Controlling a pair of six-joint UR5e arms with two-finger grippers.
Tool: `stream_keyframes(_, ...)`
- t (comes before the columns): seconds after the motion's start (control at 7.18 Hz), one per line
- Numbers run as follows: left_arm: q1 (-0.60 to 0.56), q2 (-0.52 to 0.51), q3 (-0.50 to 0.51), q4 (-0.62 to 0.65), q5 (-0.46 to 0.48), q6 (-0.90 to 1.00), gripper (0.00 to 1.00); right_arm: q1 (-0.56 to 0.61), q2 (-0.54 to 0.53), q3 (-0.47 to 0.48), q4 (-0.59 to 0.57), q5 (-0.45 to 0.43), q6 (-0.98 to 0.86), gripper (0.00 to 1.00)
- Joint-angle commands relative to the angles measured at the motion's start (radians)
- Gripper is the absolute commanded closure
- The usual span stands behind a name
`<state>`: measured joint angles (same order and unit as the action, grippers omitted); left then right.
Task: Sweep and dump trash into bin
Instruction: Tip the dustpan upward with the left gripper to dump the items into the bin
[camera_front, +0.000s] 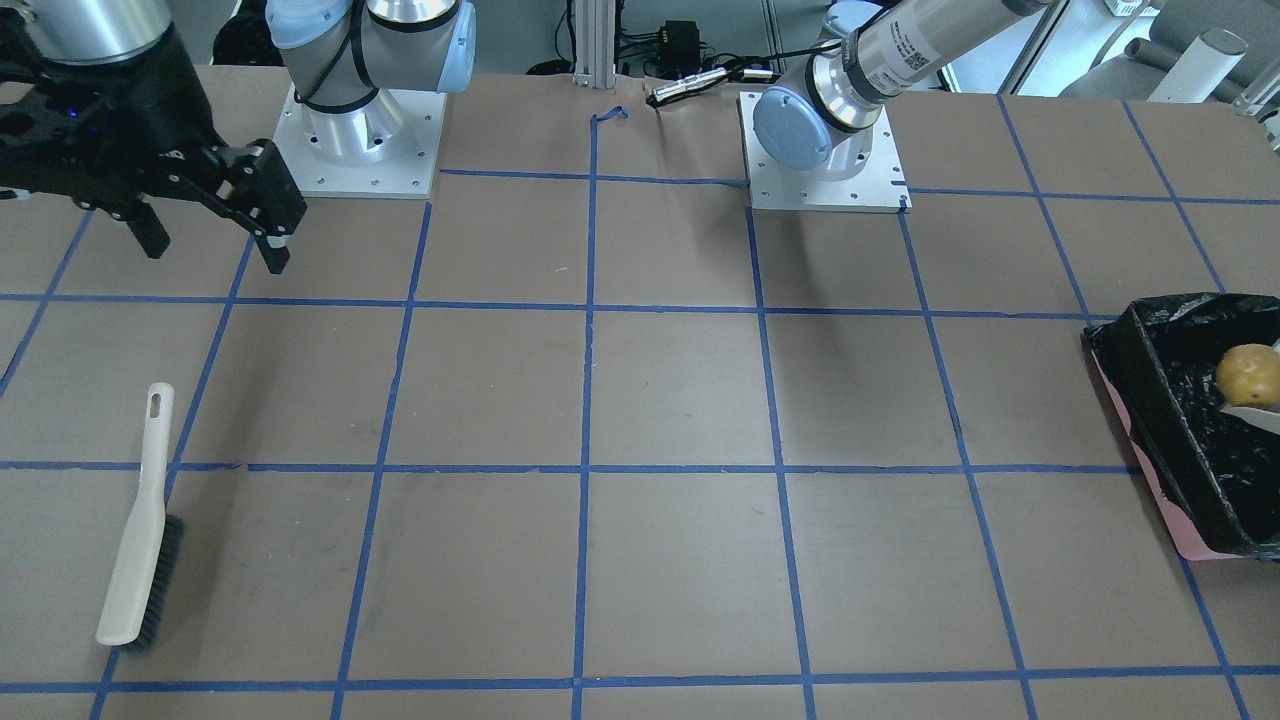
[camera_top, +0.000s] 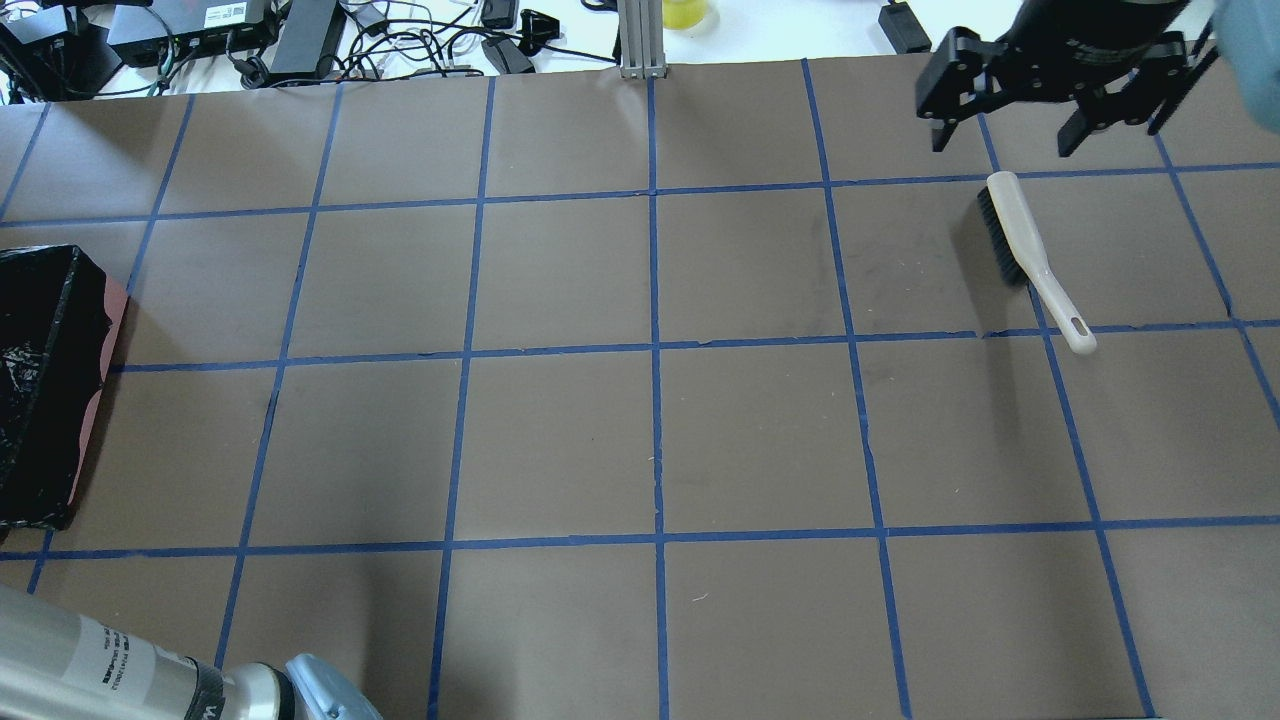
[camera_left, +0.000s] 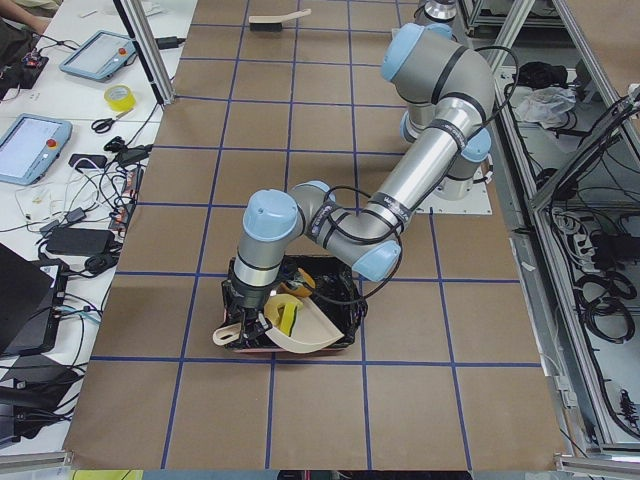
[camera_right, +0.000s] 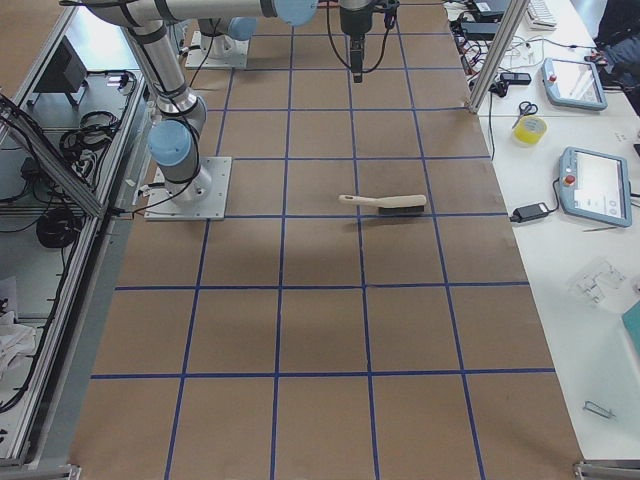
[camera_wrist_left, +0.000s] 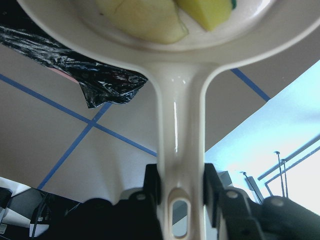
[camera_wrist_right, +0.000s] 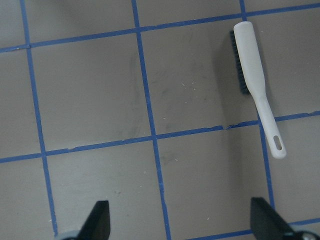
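Beige plastic dustpan (camera_wrist_left: 177, 125): held by its handle in the left claw (camera_wrist_left: 181, 181), fingers pressed against both sides of the stem; carried over the bin (camera_front: 1150, 400) at the end of the worktop (camera_front: 680, 400) on the robot's left; pan tipped so the load can slide off into it; judged step: the dump, under way, not finished.

Trash: yellow sponge (camera_wrist_left: 207, 10) and cream crescent slice (camera_wrist_left: 145, 17) lie inside the pan, side by side; golden-brown lump (camera_front: 1248, 375) shows within the bin's outline; whether it lies in the bin or on the pan's lip cannot be told.

Right claw (camera_front: 217, 253): spread wide, holding nothing; raised over the opposite end of the worktop; still moving, likely to keep clear of the dump.

Brush (camera_front: 140, 540): lying flat on the worktop, bristles to one side; near the right claw but apart from it; presumably laid aside because the sweeping is done.

Remaining, by judgement: a steeper tilt to shed the sponge and slice.
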<state>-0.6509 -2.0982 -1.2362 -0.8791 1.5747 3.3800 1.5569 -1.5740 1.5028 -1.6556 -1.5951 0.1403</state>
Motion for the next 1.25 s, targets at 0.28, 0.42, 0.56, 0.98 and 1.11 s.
stream_keyframes(0.28,0.002,0.085,-0.179,0.184,-0.002,0.031,1.00,0.006,0.032,-0.024,-0.073,0.015,-0.080,0.00)
stream_keyframes(0.42,0.001,0.105,-0.196,0.216,-0.002,0.039,1.00,-0.004,0.038,-0.024,-0.061,0.014,-0.085,0.00)
stream_keyframes(0.56,0.000,0.127,-0.200,0.218,-0.001,0.041,1.00,-0.003,0.042,-0.023,-0.059,0.056,-0.100,0.00)
stream_keyframes(0.98,0.000,0.193,-0.316,0.386,-0.001,0.055,1.00,0.000,0.043,-0.013,-0.044,0.067,-0.159,0.00)
stream_keyframes(1.11,0.002,0.219,-0.375,0.457,-0.001,0.058,1.00,0.003,0.040,-0.013,-0.043,0.066,-0.160,0.00)
